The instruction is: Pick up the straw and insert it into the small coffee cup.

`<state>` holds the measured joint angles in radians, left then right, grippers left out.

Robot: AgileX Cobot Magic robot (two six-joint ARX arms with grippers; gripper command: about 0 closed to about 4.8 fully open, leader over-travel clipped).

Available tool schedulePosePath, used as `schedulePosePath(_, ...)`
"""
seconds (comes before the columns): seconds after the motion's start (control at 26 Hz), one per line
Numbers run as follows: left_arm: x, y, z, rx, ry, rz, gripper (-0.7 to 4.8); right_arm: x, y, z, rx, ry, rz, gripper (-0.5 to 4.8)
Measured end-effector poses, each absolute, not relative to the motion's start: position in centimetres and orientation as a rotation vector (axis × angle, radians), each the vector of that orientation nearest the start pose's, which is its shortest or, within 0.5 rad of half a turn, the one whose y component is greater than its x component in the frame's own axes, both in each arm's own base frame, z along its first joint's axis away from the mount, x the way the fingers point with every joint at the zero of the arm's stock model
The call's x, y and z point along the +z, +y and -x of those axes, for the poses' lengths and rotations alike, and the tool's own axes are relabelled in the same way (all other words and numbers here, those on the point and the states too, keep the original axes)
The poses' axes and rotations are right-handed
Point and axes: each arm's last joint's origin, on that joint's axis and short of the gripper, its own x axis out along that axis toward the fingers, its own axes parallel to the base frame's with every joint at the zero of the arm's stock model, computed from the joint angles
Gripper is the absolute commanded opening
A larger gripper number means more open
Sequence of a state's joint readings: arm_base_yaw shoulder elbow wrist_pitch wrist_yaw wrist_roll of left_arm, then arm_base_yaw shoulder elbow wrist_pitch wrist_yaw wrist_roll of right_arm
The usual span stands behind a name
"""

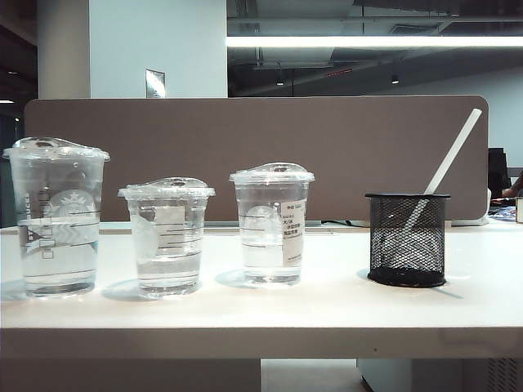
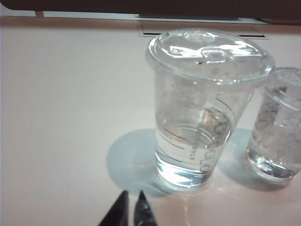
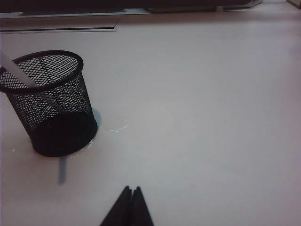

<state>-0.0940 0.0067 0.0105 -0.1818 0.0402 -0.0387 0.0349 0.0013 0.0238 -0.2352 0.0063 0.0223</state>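
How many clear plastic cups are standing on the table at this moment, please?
3, in a row left of the mesh holder: the tallest cup at the far left, the small coffee cup in the middle, and the mid-height cup nearest the holder. None appears hidden.

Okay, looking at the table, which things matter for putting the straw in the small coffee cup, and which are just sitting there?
For the job:
- straw, leaning in the black mesh holder
- small coffee cup, middle of the three
- left gripper and right gripper, both low over the table, jaws shut, holding nothing

Just sitting there:
- tallest cup, far left
- mid-height cup with printed sticker
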Motion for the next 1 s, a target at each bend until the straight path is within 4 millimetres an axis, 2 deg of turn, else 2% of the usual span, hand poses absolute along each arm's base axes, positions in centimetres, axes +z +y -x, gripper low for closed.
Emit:
schedulePosePath(0.65,15.2,-1.1,-9.5,-0.159,0.168,0.046,0.22,14.9,0.3,-9.4,0.026,0.213,-0.018,-0.08)
schedulePosePath(0.73,18.7,-1.2,-9.0,-0.206,0.056,0.063,0.22,14.9,0.3,-9.4,0.026,0.213,-0.018,-0.08)
schedulePosePath(0.77,23.2,-1.2,-7.8,-0.247,-0.076,0.062,0.22,14.9,0.3,-9.4,0.026,0.213,-0.018,-0.08)
schedulePosePath(0.85,27.9,-1.1,-5.9,-0.296,-0.202,0.054,0.22,14.9,0.3,-9.4,0.026,0.213,-0.018,-0.08)
schedulePosePath(0.92,31.4,-1.1,-3.7,-0.359,-0.257,0.043,0.22,14.9,0.3,-9.4,0.026,0.213,-0.018,-0.08)
schedulePosePath(1.0,33.2,-1.1,-1.7,-0.420,-0.205,0.040,0.22,14.9,0.3,-9.4,0.026,0.213,-0.018,-0.08)
